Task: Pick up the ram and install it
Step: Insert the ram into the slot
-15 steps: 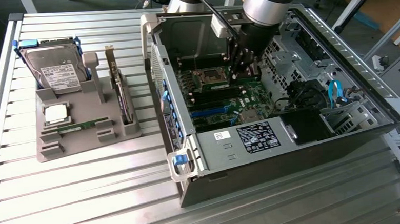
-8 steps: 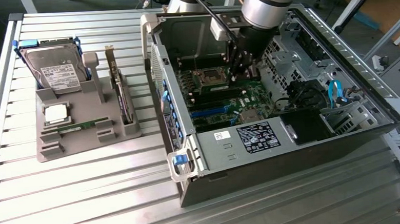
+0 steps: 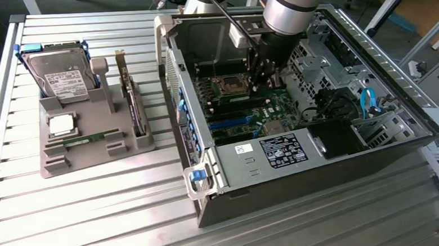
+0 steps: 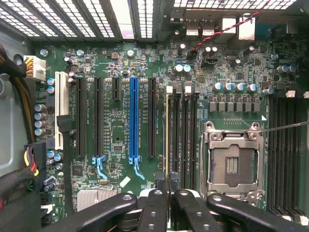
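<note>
The ram [image 4: 167, 140] shows edge-on as a thin yellowish line between the black fingertips. My gripper [image 4: 167, 193] is shut on it. The stick hangs directly over the outermost of the black memory slots [image 4: 182, 135], next to the open processor socket [image 4: 234, 159]; I cannot tell whether it touches the slot. In the exterior view the arm reaches down into the open computer case [image 3: 207, 174], and the gripper [image 3: 266, 81] is low over the green motherboard [image 3: 279, 106], beside the socket.
A grey tray [image 3: 93, 158] at the exterior view's left holds a hard drive [image 3: 63, 80], a silver processor chip [image 3: 62, 124], an upright expansion card [image 3: 132, 105] and a narrow green stick [image 3: 81, 140]. A blue slot [image 4: 133, 121] and cable bundles [image 4: 19, 159] are left of the memory slots in the wrist view.
</note>
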